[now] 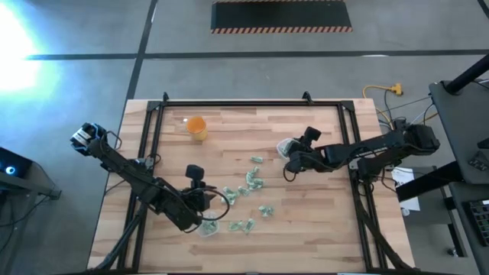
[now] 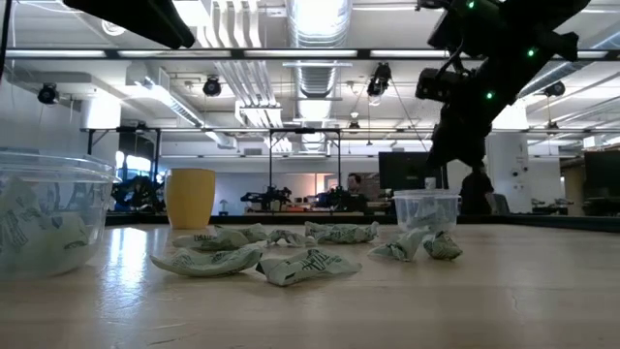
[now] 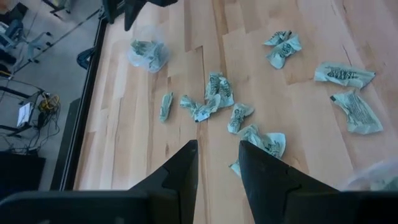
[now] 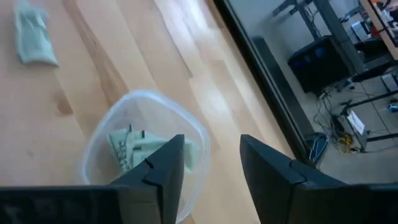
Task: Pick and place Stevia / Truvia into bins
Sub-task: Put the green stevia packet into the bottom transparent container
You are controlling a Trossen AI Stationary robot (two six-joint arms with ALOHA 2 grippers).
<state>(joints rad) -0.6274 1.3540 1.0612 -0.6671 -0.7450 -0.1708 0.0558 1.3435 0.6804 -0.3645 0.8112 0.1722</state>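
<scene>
While two clear plastic cups stand on the wooden table (image 1: 321, 229), one (image 1: 208, 227) sits near the front edge under the left gripper (image 3: 217, 163), whose fingers are parted and empty. About a dozen green-and-white Stevia sachets (image 1: 249, 183) lie scattered mid-table. Farther right, the right gripper (image 4: 211, 163), released and holding nothing, hangs above the second cup (image 4: 143, 155), sachets inside. One orange cup (image 1: 196, 127) stands far left.
</scene>
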